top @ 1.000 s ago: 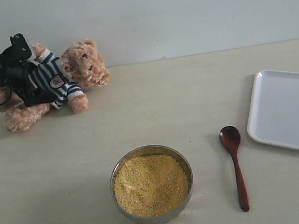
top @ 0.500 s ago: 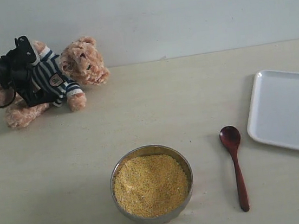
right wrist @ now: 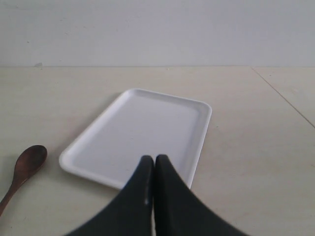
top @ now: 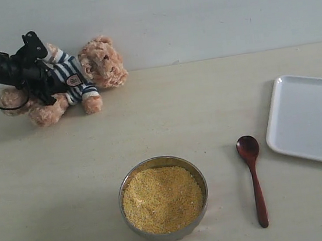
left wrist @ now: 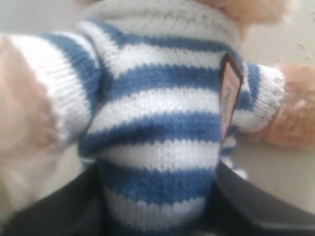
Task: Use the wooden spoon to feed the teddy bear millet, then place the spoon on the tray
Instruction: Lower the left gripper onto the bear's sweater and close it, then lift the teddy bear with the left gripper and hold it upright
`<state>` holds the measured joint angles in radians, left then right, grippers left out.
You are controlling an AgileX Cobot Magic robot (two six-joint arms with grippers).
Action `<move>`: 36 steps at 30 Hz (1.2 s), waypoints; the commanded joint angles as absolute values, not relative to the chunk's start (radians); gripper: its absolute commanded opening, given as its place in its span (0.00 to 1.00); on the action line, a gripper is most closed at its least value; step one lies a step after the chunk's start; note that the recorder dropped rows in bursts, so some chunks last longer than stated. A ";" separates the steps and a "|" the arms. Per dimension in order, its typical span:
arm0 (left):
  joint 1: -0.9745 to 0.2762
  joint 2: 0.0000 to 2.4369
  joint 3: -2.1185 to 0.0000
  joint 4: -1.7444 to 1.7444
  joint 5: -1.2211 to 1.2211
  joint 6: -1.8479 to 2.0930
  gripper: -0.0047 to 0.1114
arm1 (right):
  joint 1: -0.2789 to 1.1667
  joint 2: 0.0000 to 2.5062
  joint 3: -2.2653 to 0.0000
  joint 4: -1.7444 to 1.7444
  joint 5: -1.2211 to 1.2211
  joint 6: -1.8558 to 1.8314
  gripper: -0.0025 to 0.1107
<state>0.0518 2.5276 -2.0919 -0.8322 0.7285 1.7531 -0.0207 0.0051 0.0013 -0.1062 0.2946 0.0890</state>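
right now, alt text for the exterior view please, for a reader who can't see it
The left gripper grips a teddy bear by its striped torso at the far left of the table. Nearer the camera are a steel bowl of millet, a wooden spoon to its right, and a white tray at the right edge.

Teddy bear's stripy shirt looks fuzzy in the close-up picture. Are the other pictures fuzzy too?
Left wrist view: the teddy bear fills the frame, very near the lens, so its edges blur. Exterior view: fairly sharp, soft even light, a faint shadow beside the steel bowl. Right wrist view: the tray looks clear, no glare.
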 commanded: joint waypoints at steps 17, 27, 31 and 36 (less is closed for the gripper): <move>0.028 2.307 -2.099 -0.802 0.936 0.917 0.08 | -0.028 0.000 0.000 -0.114 0.281 0.089 0.03; -0.006 2.146 -1.898 -0.761 1.221 0.572 0.08 | -0.028 0.000 0.000 -0.114 0.281 0.089 0.03; -0.032 2.006 -1.684 -0.719 1.041 0.532 0.08 | -0.028 0.000 0.000 -0.114 0.281 0.089 0.03; -0.033 1.807 -1.308 -0.788 0.862 0.550 0.08 | -0.028 0.000 0.000 -0.114 0.281 0.089 0.03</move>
<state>-0.0273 1.9080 -1.4813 -0.7283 0.9676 0.5463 -0.0207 0.0051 0.0013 -0.1062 0.2930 0.0890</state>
